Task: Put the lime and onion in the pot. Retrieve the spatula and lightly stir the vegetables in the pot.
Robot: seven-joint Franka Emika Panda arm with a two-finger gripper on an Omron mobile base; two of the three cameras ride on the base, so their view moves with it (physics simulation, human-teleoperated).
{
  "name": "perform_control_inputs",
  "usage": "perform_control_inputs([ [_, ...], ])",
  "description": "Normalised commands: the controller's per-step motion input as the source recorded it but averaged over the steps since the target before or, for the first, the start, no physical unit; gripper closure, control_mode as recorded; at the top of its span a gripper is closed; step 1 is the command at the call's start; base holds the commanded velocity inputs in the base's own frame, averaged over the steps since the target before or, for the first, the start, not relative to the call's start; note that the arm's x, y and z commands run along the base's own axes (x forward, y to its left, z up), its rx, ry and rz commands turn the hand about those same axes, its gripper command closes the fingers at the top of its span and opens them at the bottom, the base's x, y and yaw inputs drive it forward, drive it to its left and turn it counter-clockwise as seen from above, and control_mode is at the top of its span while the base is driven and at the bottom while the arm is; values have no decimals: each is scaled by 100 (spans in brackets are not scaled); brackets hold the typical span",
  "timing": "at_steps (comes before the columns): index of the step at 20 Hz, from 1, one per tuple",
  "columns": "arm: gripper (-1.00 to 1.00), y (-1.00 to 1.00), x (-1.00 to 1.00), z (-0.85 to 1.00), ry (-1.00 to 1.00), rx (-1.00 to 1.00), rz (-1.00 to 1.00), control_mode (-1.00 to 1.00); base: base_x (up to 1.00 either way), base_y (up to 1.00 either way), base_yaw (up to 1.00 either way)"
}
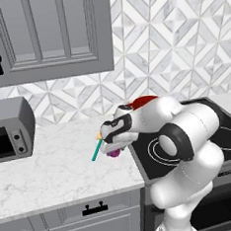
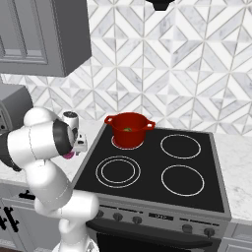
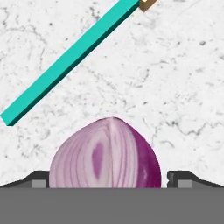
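- The onion is sitting on the counter between the wide-open jaws of the gripper (nothing gripped); being round, it is risking rolling away.
- The spatula is lying just beyond, risking a nudge.

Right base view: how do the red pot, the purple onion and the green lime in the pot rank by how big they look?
1. The pot, clearly largest.
2-3. The onion and the lime: both show as small slivers, mostly hidden, so I cannot rank them.
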Motion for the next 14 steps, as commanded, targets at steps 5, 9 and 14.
perform_control_inputs([
  [5, 100, 0, -2, -1, 0, 0, 0, -100, 0, 0, 0],
  [9, 100, 0, 0, 0, 0, 0, 0, -100, 0, 0, 0],
  [14, 100, -20, -10, 35, -10, -4, -1, -100, 0, 0, 0],
])
